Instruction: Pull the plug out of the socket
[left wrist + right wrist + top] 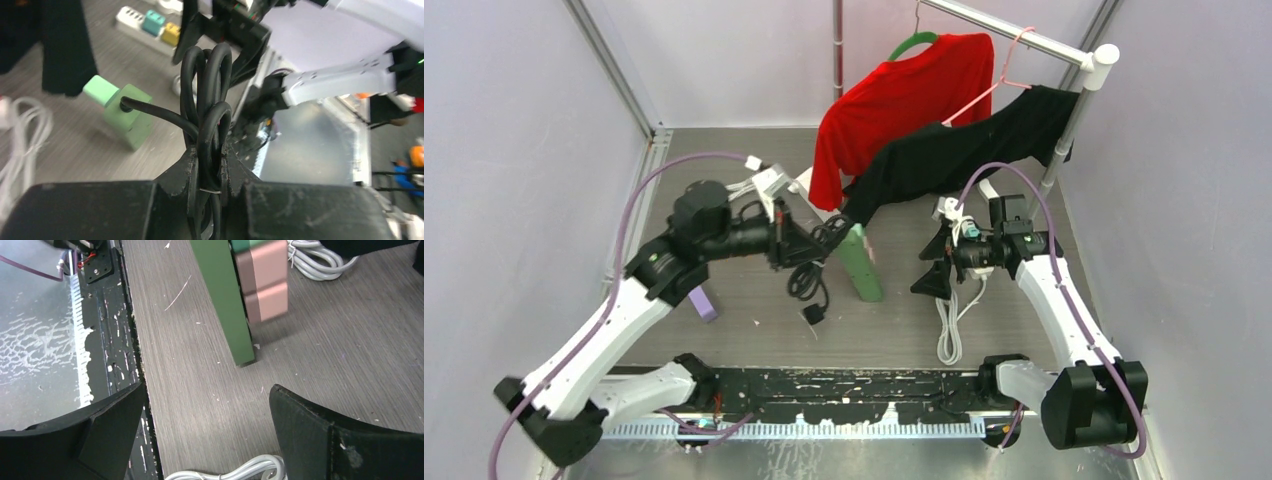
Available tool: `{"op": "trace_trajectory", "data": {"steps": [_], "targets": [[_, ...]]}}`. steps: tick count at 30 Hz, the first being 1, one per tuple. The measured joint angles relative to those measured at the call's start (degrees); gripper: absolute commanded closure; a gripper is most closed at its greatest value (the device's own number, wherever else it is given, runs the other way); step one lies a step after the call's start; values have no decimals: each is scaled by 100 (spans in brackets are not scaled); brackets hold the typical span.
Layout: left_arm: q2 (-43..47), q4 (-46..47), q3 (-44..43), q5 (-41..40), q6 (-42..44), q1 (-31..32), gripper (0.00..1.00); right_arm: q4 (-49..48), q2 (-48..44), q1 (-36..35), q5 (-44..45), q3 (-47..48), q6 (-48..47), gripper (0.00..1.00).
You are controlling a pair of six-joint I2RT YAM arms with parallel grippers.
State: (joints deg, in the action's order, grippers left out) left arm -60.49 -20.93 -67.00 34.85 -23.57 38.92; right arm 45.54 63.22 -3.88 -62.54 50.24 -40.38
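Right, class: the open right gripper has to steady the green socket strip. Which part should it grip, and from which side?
Probably the bare end of the green socket strip, past the pink blocks, approached from the right gripper's own side. That end is narrow and flat-sided, so the open jaws can span it, clear of the black cable that the left gripper clamps.

a green oblong power strip (pixel 861 265) was held up over mid-table, a black coiled cable (pixel 807 280) held just left of it, a white looped cord (pixel 948 335) laid right, a red shirt (pixel 904 100) hung behind.
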Motion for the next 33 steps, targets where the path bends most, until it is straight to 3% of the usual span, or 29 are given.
{"op": "trace_trajectory", "data": {"steps": [7,18,24,33], "targets": [[1145,-1270,684,-485,741,-103,100,-22,-50,-15,-197,-284,-293,0],[769,-1440,1281,-634,289,-105,100,-186,44,-601,-107,-553,-863,0],[533,-949,1281,-422,-50,-103,100,-629,282,-1088,621,-811,-1108,0],[393,-750,1281,-323,-155,-107,100,-2476,570,-2140,2798,-1064,-824,0]]}}
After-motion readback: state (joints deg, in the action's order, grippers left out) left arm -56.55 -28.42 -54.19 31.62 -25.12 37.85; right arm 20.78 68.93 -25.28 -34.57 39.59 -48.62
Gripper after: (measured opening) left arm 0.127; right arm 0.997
